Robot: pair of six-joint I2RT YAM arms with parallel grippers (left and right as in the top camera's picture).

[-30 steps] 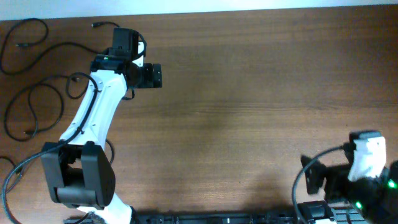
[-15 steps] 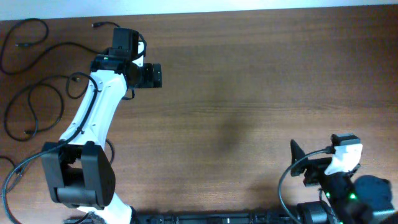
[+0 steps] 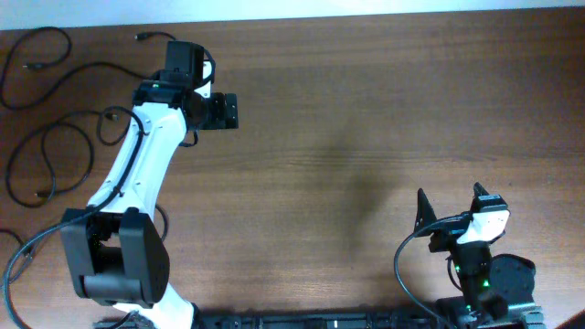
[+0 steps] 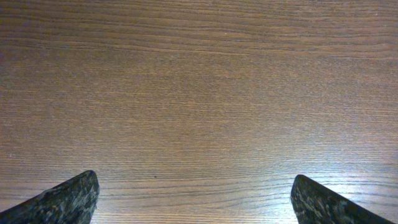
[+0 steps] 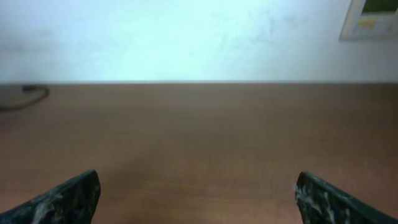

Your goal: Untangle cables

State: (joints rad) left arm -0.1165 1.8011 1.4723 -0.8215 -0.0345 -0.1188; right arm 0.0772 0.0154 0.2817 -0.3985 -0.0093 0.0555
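Behind left arm (image 3: 137, 155), cables (image 3: 57, 124) partly hidden (plugs tiny).

Robotics lab bench. Indicators: two robot arms (image 3: 137, 155) fixed at the near edge of the wooden table (image 3: 366, 110); bare white wall (image 5: 186, 37) with a panel (image 5: 371, 17) behind the table.

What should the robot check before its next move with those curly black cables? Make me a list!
1. Left gripper open: ok, fingers stand wide apart.
2. Right gripper open: ok.
3. Both grippers empty: ok, only bare table shows between the fingers.
4. Left gripper above the cables: not ok, it hangs over bare wood; the cables lie at the table's left side.
5. Right gripper near the cables: not ok, it is at the opposite near corner.
6. Cables all apart: cannot tell, the left arm hides some.
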